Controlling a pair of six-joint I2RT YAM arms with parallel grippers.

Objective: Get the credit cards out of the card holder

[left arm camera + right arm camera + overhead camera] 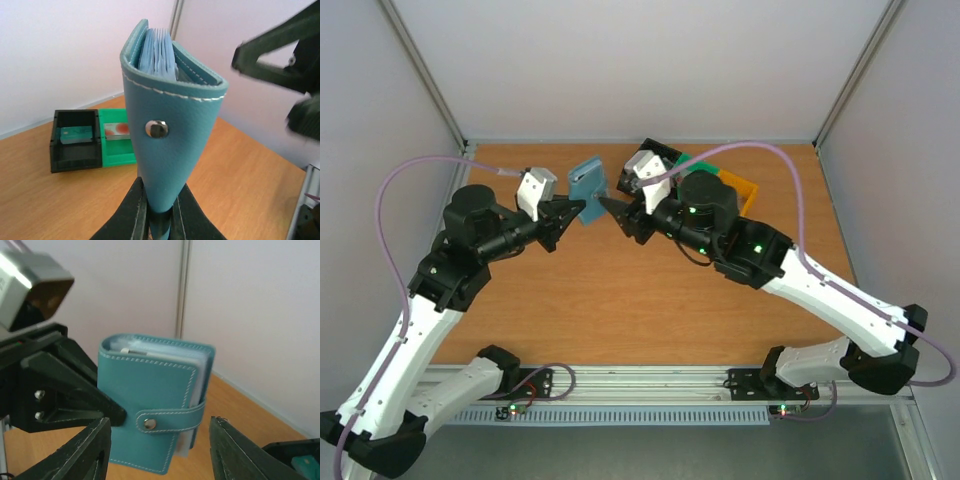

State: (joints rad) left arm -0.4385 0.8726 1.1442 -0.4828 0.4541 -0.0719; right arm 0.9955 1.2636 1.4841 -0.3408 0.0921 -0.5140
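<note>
The light blue card holder [588, 186] is held upright above the table at the back middle, with its tab snapped shut. My left gripper [160, 202] is shut on its lower edge. Clear inner pockets [159, 52] show at its top; no cards can be made out in them. My right gripper [157, 442] is open and faces the holder's [147, 400] tab side, a finger on each side of it without touching. A pale teal card [76, 134] lies in the black bin. A card with red patches [116, 130] lies in the green bin.
Black bin [650, 158], green bin [698, 160] and orange bin [748, 190] stand in a row at the back right, partly hidden behind my right arm. Walls close the table at the back and on both sides. Bare wood lies in front of the grippers.
</note>
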